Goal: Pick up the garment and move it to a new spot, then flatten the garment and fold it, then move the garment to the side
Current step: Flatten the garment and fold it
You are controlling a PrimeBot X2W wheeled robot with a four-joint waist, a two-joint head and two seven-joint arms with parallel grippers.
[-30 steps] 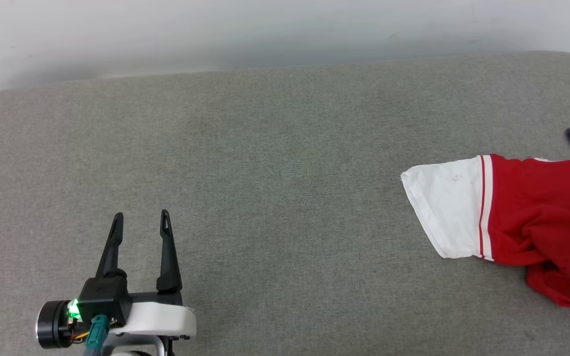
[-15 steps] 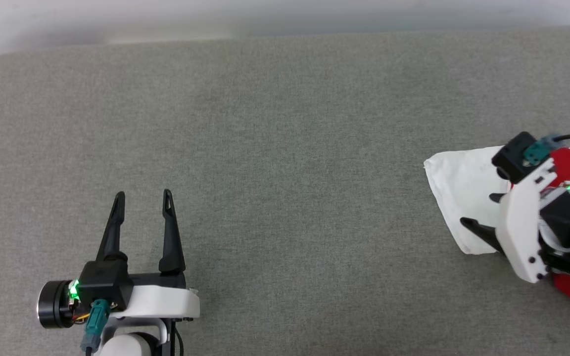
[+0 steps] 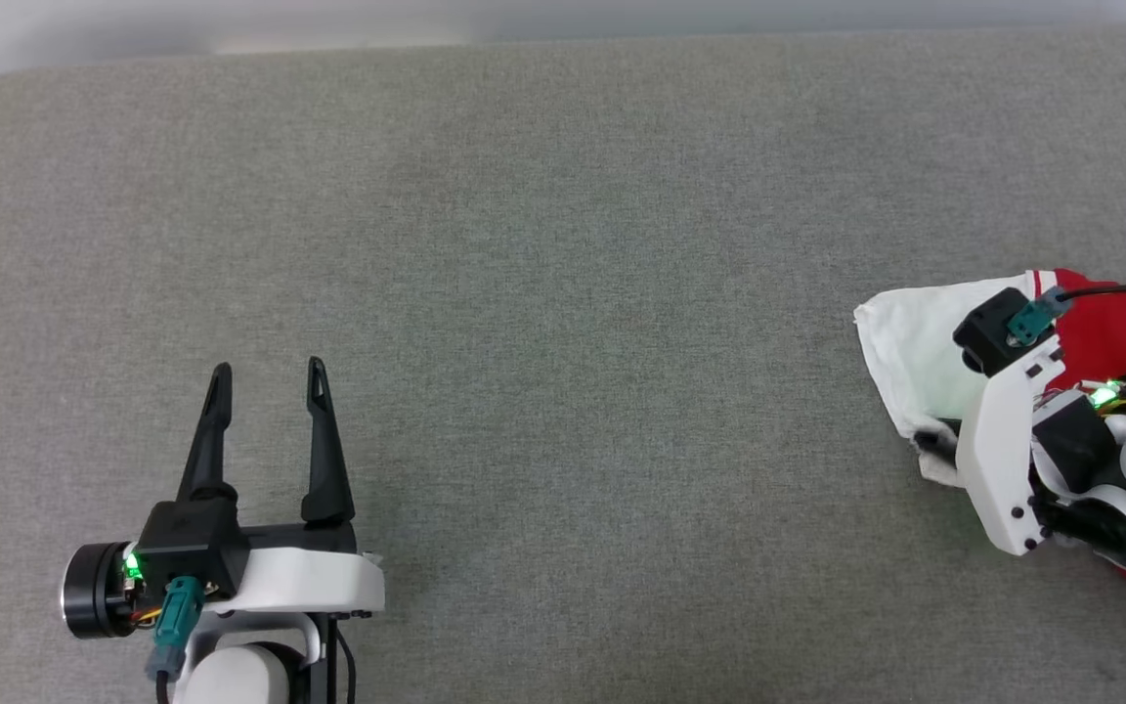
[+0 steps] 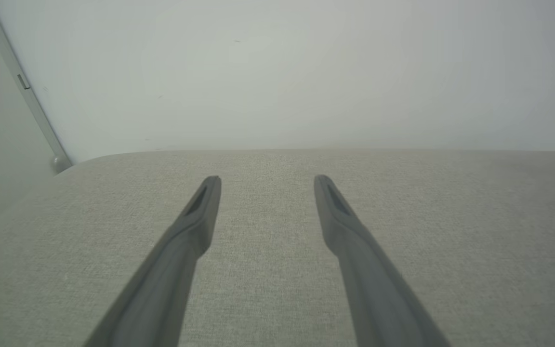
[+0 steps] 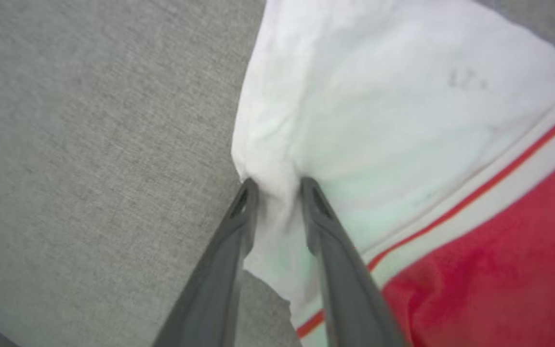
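sleeve pinch to be secured before the lift

the garment (image 3: 915, 337) lies crumpled at the right edge of the head view, on the grey desk (image 3: 563, 244). its white sleeve points toward the middle of the frame and its red body runs out of frame. in the right wrist view the jaws of the right gripper (image 5: 278, 185) are seen clenched on a bunched fold at the sleeve's hem, with cloth gathered between the two tips. the left gripper (image 3: 268, 370) is held at the lower left, well apart from the cloth, its jaws released and nothing between them.

the step in hand is judged to be the pick-up. the pinch is taken close to the hem, so little cloth is caught, and the grip is best fully tightened before any lift. a slow, straight rise is advised, so that the red body is drawn up without the fold being pulled out. enough height is needed for the trailing cloth to be cleared off the desk before it is carried toward the open middle of the frame.
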